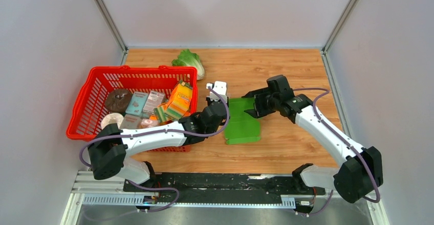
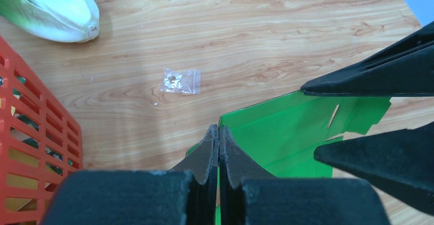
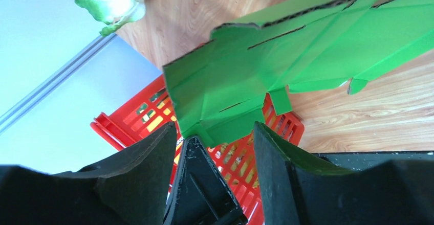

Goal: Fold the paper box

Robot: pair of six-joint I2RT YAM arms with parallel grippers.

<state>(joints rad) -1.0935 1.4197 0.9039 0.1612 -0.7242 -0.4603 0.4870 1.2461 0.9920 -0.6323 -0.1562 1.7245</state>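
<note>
1. The paper box (image 1: 243, 125) lies on the bench (image 1: 291, 71) near its middle, just right of the red basket (image 1: 138, 72) and between the two tools.
2. In the top view its long axis runs from the near edge toward the far edge, with the far end leaning slightly right.
3. The far part is raised off the wood and tilted; its slotted, tabbed flap points right.
4. The left tool (image 2: 219, 133) is closed, its fingers pinched on the card's left edge.
5. The right tool (image 3: 215, 125) has its fingers apart astride the right-hand flap. Whether they clamp it I cannot tell.
6. A lettuce (image 1: 189, 60) lies beyond the basket, and a small clear bag (image 2: 179, 81) lies on the bench between the lettuce and the box.
</note>
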